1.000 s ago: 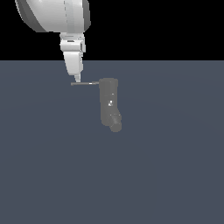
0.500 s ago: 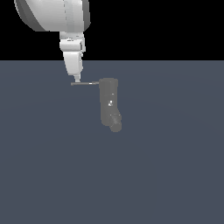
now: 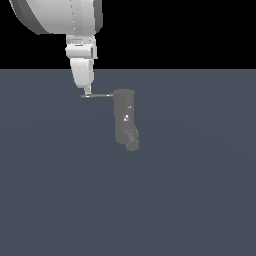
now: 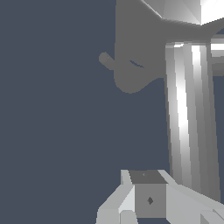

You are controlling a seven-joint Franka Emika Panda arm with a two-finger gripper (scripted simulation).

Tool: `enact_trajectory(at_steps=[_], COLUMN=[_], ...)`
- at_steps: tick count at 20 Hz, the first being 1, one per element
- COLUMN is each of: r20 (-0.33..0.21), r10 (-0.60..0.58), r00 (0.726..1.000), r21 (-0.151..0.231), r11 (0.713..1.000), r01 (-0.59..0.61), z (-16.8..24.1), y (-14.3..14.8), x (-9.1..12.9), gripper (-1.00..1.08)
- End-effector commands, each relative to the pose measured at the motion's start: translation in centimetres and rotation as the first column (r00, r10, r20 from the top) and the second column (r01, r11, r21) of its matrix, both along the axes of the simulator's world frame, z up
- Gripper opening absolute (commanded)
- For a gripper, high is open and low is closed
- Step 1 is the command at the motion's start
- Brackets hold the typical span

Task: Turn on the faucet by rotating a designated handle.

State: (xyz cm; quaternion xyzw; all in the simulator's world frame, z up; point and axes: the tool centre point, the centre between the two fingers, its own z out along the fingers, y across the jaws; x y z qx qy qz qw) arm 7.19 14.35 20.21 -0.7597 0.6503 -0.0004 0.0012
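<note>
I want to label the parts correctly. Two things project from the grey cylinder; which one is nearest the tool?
The handle, the thin straight rod projecting sideways from the faucet's top. The tool sits at its far tip. The spout stub is short, round and at the lower end.

1 faucet (image 3: 124,118), 1 handle (image 3: 97,95), 1 gripper (image 3: 87,93)

Plain slate-grey floor (image 3: 190,200), black backdrop (image 3: 190,30)

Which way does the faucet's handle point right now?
Sideways: the handle runs roughly level from the top of the faucet toward the exterior view's left, its free end under the gripper.
</note>
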Motion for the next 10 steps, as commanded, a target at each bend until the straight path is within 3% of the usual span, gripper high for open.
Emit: enact_trajectory(at_steps=[1,10], r20=[-0.002,-0.002], r10=[-0.001,-0.001], r00=[1.0,1.0], r21=[-0.001,-0.002], r11=[1.0,1.0], r01=[0.001,0.001], z=[0.0,0.0], y=[-0.2,-0.7], x=[-0.8,-3.2], gripper=[-1.0,-1.0])
